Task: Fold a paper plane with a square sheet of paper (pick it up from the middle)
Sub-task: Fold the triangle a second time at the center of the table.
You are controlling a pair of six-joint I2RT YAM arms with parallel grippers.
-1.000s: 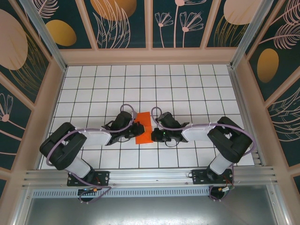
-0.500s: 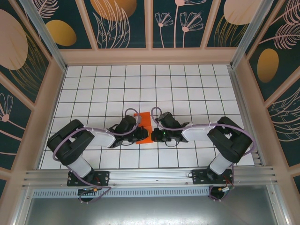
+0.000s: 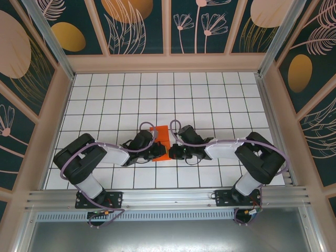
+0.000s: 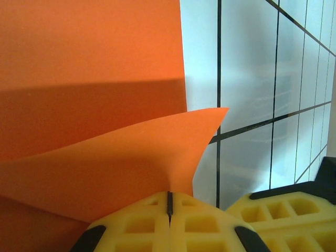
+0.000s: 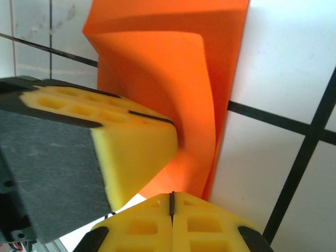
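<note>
The square sheet of paper (image 3: 159,137) is bright orange-red and lies partly folded on the white tiles between my two grippers. A paper plane is out of view. My left gripper (image 3: 156,150) (image 4: 169,203) is shut on a lifted flap of the sheet (image 4: 105,163), which curls up over the flat layer (image 4: 89,47). From the right wrist, the left fingers (image 5: 121,136) are yellow and push into the curled fold (image 5: 178,73). My right gripper (image 3: 172,152) (image 5: 171,203) is shut, its tips at the sheet's near end. I cannot tell whether it pinches the paper.
The tiled floor (image 3: 210,105) stretches behind and to both sides. Patterned walls enclose it on three sides. An aluminium rail (image 3: 168,199) runs along the near edge by the arm bases. The right gripper's yellow finger (image 4: 286,210) sits close beside the left one.
My left gripper has moved right onto the sheet and covers more of it, so less orange shows. The right gripper has shifted slightly left. Both stayed shut.
</note>
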